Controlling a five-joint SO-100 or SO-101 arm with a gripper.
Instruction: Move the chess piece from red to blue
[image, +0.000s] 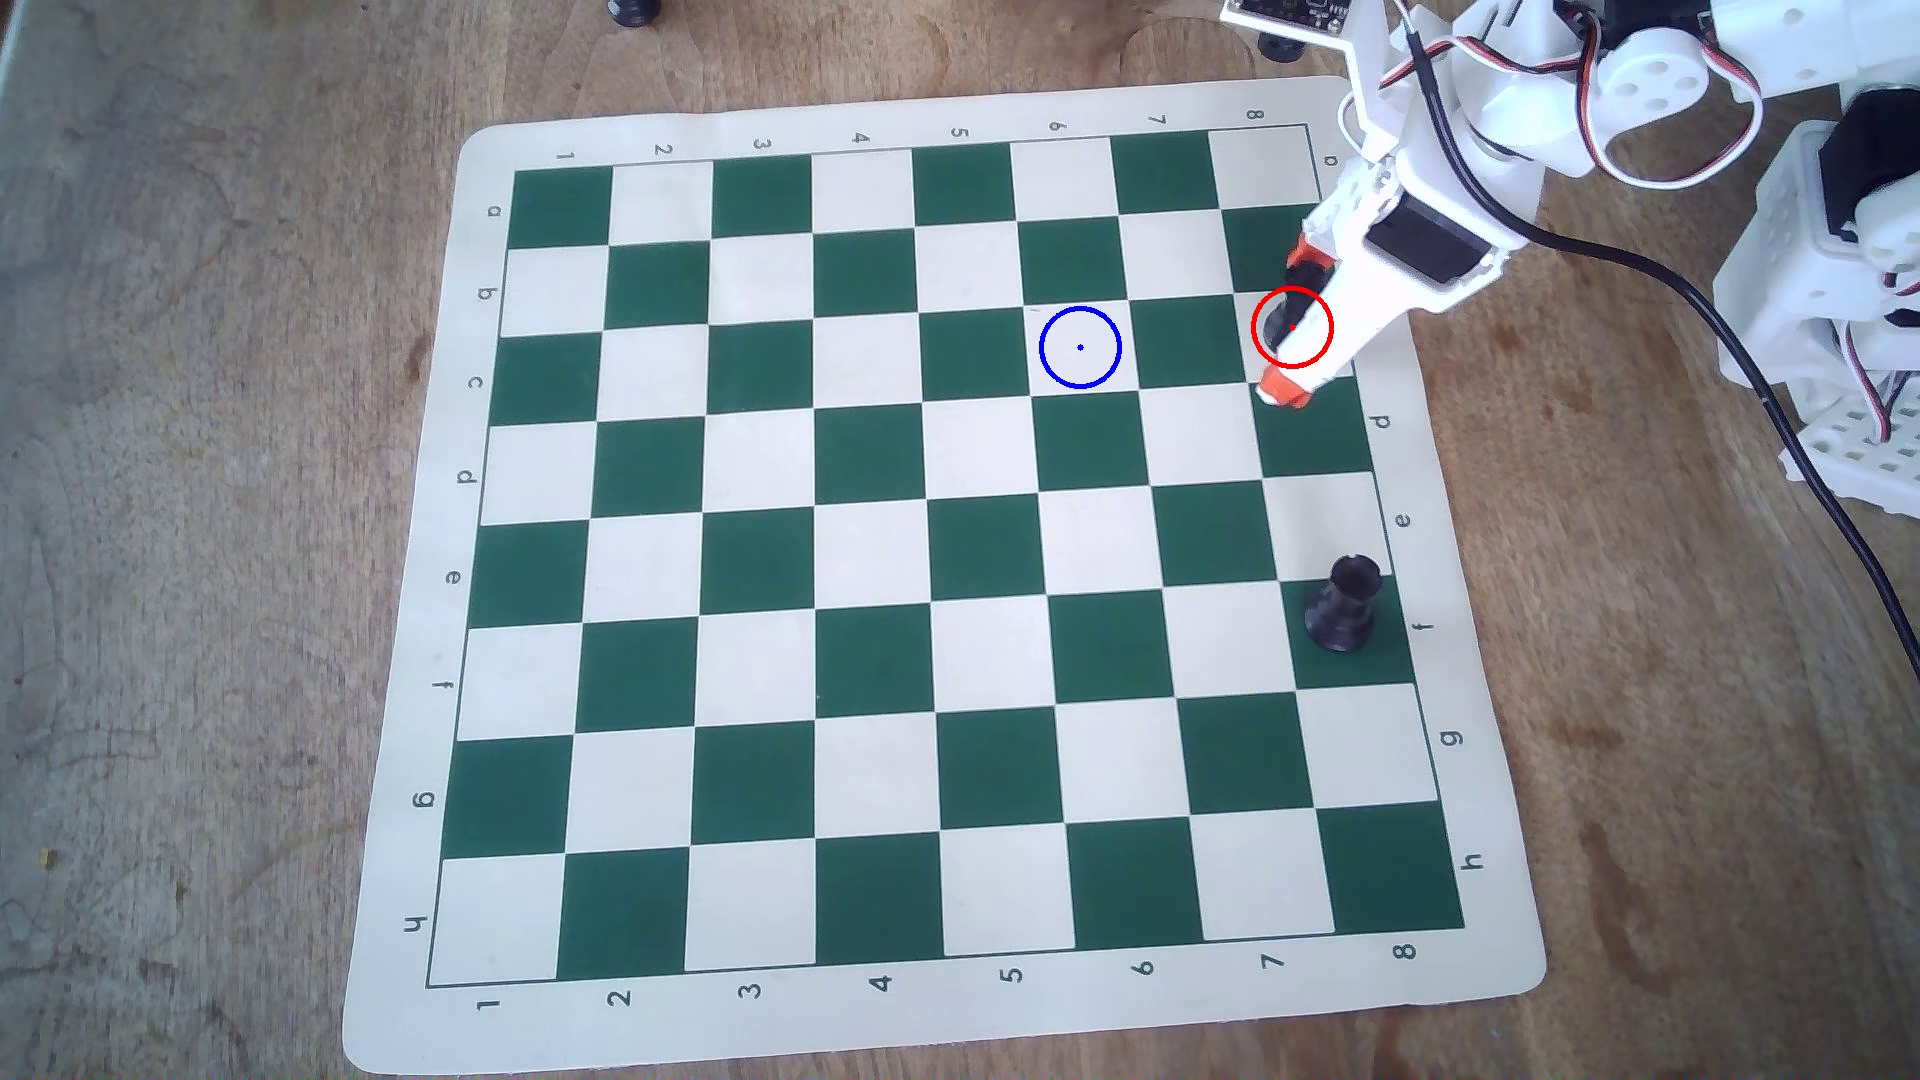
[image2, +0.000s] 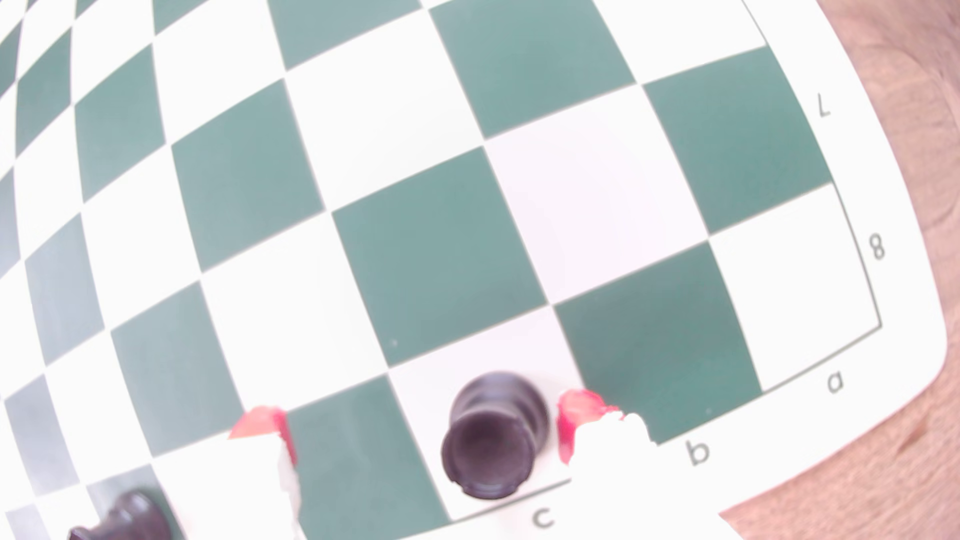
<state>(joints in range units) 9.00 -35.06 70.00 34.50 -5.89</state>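
The chess piece (image: 1278, 312), a black rook, stands upright on the white square c8 at the board's right edge, inside the red circle (image: 1253, 330). In the wrist view the rook (image2: 491, 436) stands between my red-tipped fingers. My gripper (image: 1294, 324) is open and straddles it low over the board. In the wrist view (image2: 418, 415) the right fingertip (image2: 574, 415) is close beside the rook and the left fingertip (image2: 262, 423) stands well apart. The blue circle (image: 1041, 347) lies on the white square c6, two squares to the left in the overhead view.
A second black rook (image: 1343, 602) stands on green f8 and shows at the wrist view's bottom left (image2: 124, 519). The green-and-white board mat (image: 935, 1038) lies on a wooden table. The arm's base and a black cable (image: 1714, 322) are to the right.
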